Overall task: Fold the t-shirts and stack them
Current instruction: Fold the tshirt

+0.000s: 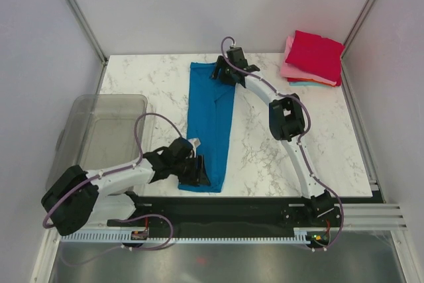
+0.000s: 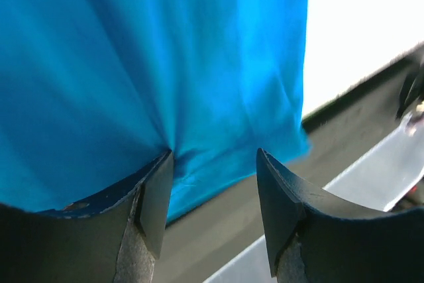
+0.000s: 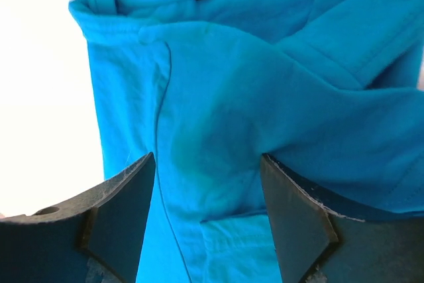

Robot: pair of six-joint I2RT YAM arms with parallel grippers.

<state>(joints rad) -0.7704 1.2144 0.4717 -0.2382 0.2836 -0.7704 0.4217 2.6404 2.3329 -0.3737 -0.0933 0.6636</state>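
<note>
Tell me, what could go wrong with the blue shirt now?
1. The shirt is folded in layers; the open right pincer might pinch only the top layer, so the fold opens.
2. Its near end lies at the table edge by the left pincer; a tug could slide it off.

Bare tabletop lies between blue t-shirt and folded stack; bin blocks left.

Top external: high, at the near edge, looking down and forward over the whole table. Left wrist: very close, aimed past own fingers at near hem of the blue t-shirt. Right wrist: equally close, past its fingers at the collar end. Overlap across all three: that shirt, table beneath.
</note>
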